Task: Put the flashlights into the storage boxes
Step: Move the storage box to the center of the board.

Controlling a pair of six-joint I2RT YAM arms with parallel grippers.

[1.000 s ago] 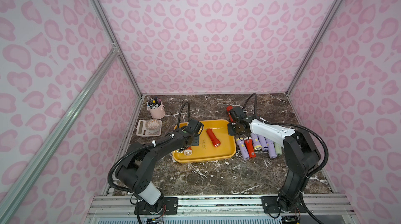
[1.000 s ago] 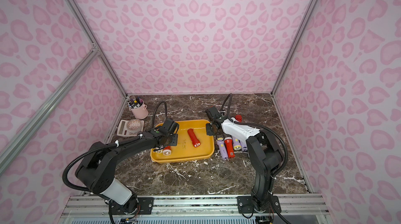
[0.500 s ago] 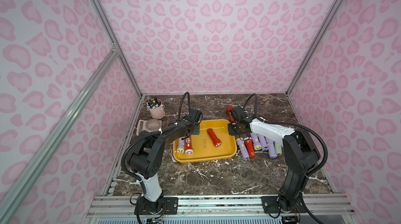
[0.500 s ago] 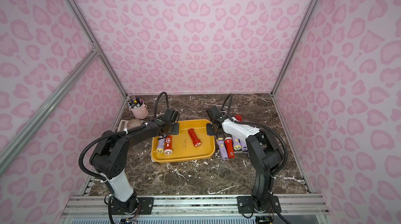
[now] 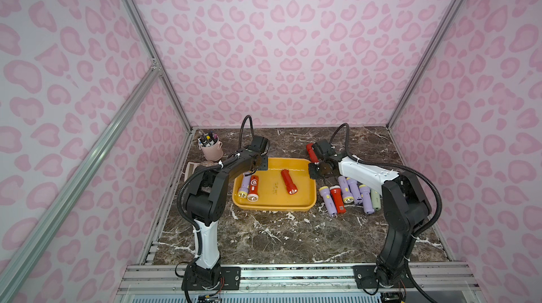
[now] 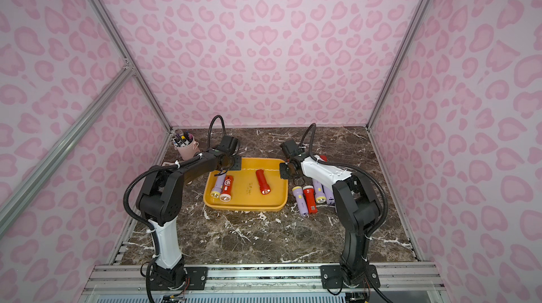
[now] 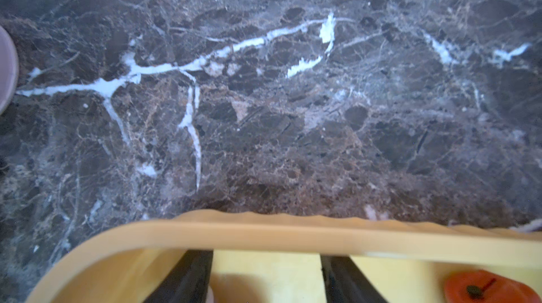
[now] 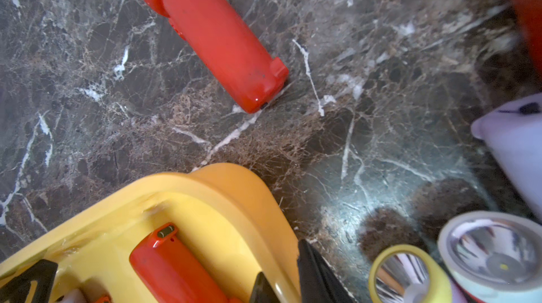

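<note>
Dark marble surface (image 5: 278, 237) inside a pink leopard-print booth (image 5: 278, 52). Nearest, the yellow tray (image 5: 272, 207) holds a lilac flashlight (image 5: 244, 187) touching a red flashlight (image 5: 254, 187) at its left end, and a second red flashlight (image 5: 289, 181) alone mid-tray. Just right of it, a row of flashlights (image 5: 337, 198), six in all, waits on the surface. The left gripper (image 7: 267, 257) hangs empty, jaws apart, over the tray's far-left corner. The right gripper (image 8: 283, 269) looks pinched on the far-right rim, probably to steady it. The next pick is best taken across a barrel and lifted clear of the low wall. Beyond lie a lone red flashlight (image 5: 311, 152) and a pink pen cup (image 5: 211, 152).
</note>
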